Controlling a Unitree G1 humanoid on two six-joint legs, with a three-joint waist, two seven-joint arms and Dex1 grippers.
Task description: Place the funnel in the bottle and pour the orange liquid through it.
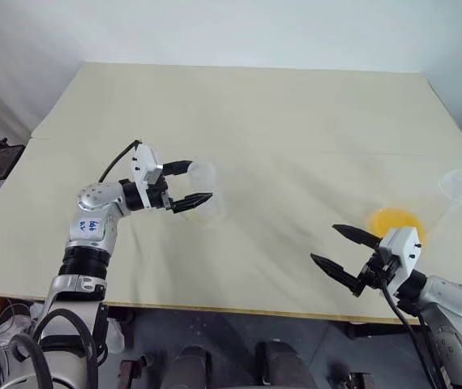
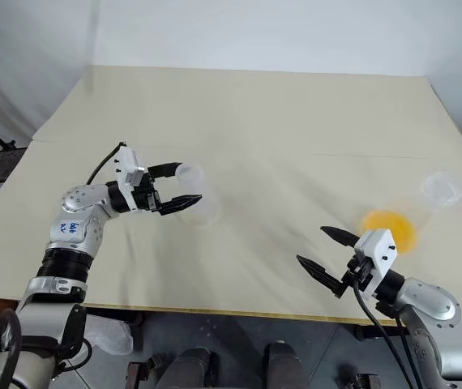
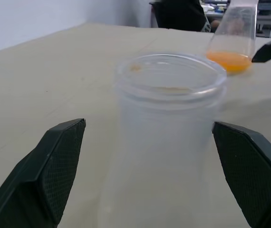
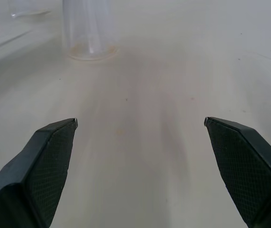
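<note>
both grippers gape empty: left gripper (image 1: pixel 192 183) straddles the bottle (image 1: pixel 204 194), right gripper (image 1: pixel 345 250) near table edge (image 1: pixel 215 309).

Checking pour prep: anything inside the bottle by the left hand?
The bottle looks empty; no funnel sits in its mouth. Its base is on the table. The orange liquid sits in the other flask.

the bottle (image 1: pixel 203 194) – clear, empty, upright on the left. the orange liquid (image 1: pixel 395 221) is a shallow pool in another flask (image 1: pixel 438 207) – far right.
</note>
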